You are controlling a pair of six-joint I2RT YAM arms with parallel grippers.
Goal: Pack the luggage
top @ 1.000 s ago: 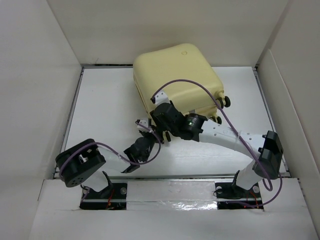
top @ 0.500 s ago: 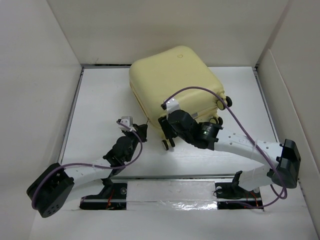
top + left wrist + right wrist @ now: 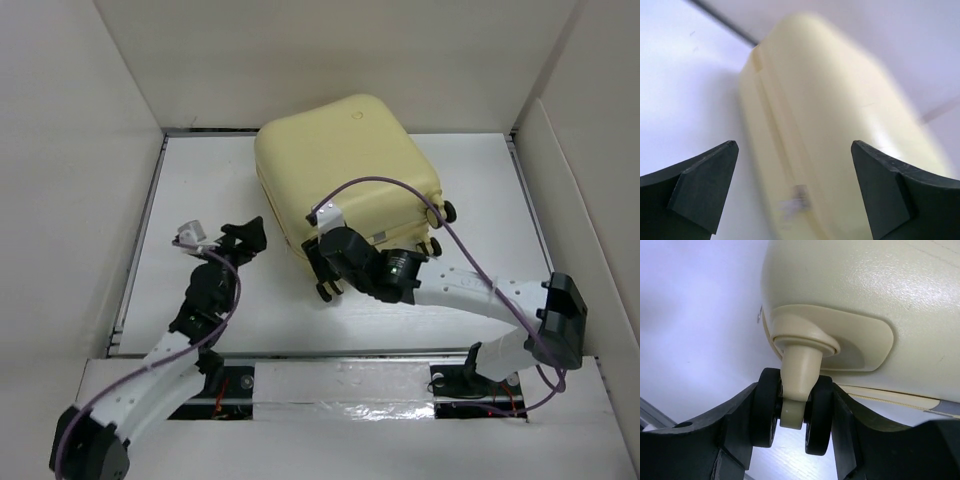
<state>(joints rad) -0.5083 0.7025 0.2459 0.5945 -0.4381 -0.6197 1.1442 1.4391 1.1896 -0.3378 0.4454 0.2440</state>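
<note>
- Since a second ago the left hand (image 3: pixel 243 235) has swung leftward off the luggage's near corner and its fingers have parted; the luggage (image 3: pixel 345 165) has shifted a little to the left, and the right hand (image 3: pixel 322 272) has kept to the same corner
- One luggage: a pale yellow hard shell, smooth with a faint grain, corners rounded, lying closed on the white tabletop (image 3: pixel 220 180), just right of the left hand and directly beyond the right hand
- Two hands, each with two dark, matte fingers
- Left hand: wedge-shaped fingers (image 3: pixel 700 185) spread wide with nothing between them, clear of the shell, which fills the blurred view ahead
- Right hand: clamped on one caster wheel (image 3: pixel 790 405), a twin pair of black discs on a yellow stem under a rounded yellow mount; one finger presses each outer face
- Three casters counted: the clamped one, plus two free black ones (image 3: pixel 450 210) along the edge to the right of the right hand
- Two purple cables, one per arm; the right arm's cable (image 3: pixel 380 180) arches over the shell
</note>
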